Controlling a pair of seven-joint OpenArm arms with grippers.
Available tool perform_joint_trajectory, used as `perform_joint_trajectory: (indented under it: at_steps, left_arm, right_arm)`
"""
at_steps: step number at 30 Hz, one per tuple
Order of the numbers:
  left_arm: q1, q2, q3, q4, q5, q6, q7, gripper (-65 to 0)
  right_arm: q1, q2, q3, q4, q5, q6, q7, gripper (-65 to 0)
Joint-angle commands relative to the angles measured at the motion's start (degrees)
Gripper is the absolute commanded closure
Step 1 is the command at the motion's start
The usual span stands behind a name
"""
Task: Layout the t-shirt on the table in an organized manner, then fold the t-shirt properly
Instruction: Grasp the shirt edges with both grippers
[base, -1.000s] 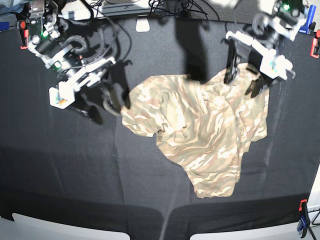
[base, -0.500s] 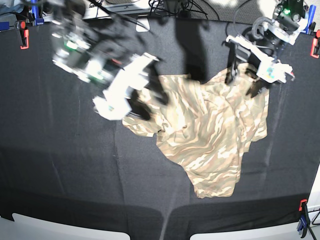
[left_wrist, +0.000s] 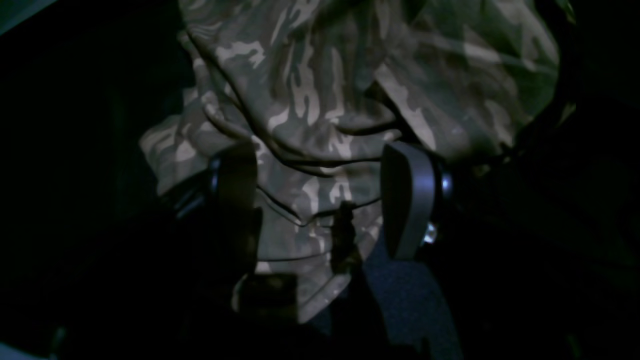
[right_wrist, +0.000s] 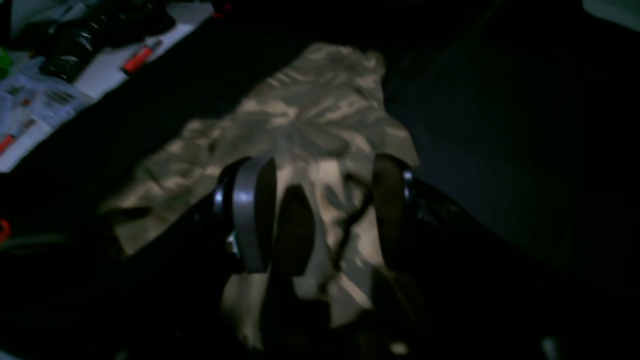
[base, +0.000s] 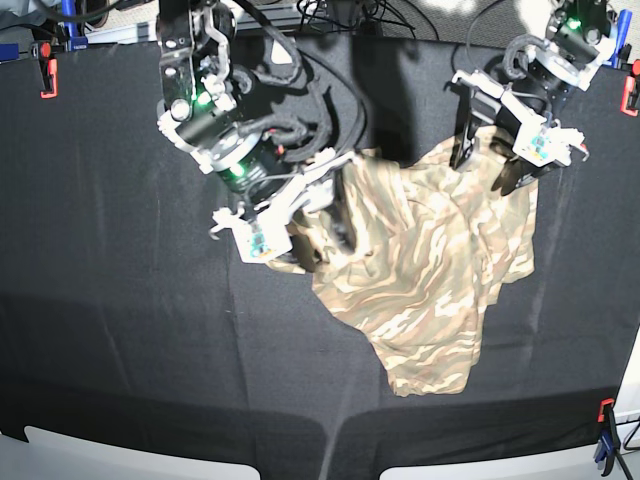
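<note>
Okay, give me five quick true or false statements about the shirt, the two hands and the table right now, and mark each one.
1. The t-shirt lies crumpled, not spread flat. True.
2. The right hand is over the bare table, clear of the shirt. False: it is at the shirt's edge, with cloth showing between its fingers in its wrist view.
3. The left hand is at the shirt's far edge, its fingers apart. True.
4. The shirt is folded into a neat rectangle. False: it is an uneven, wrinkled heap.
5. The table is covered in black cloth. True.
</note>
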Motion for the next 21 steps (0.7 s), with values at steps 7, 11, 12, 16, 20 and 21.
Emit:
perform_joint_trajectory:
  at_steps: [7,11,12,16,20,21]
  left_arm:
    - [-0.31,-0.35,-0.26,1.03,-0.68,0.22,-1.68,-36.5]
    - [-0.31,-0.35,-0.26,1.03,-0.68,0.22,-1.68,-36.5]
    - [-0.31,-0.35,-0.26,1.03,-0.7,0.22,-1.68,-36.5]
    - [-0.31,-0.35,-0.26,1.03,-0.68,0.24,-1.68,-36.5]
    - [-0.31,-0.33,-0.26,1.03,-0.68,0.22,-1.68,-36.5]
    - [-0.31,-0.33,-0.26,1.03,-0.68,0.22,-1.68,-36.5]
  right_arm:
    - [0.63,-0.28,-0.09,-3.76,0.2,-1.66,2.97,-30.3]
    - [0.61,-0.28,-0.09,-4.17,0.2,-1.64,3.15,-30.3]
    - [0.63,-0.28,-0.09,-4.17,0.2,-1.64,3.15,-30.3]
    - [0.61,-0.28,-0.09,-4.17,0.37,-1.64,2.71,-30.3]
    - [0.61,-0.28,-0.09,-4.17,3.65,-1.62,1.4,-30.3]
    - [0.61,-0.28,-0.09,-4.17,4.83,-1.6,0.98,-30.3]
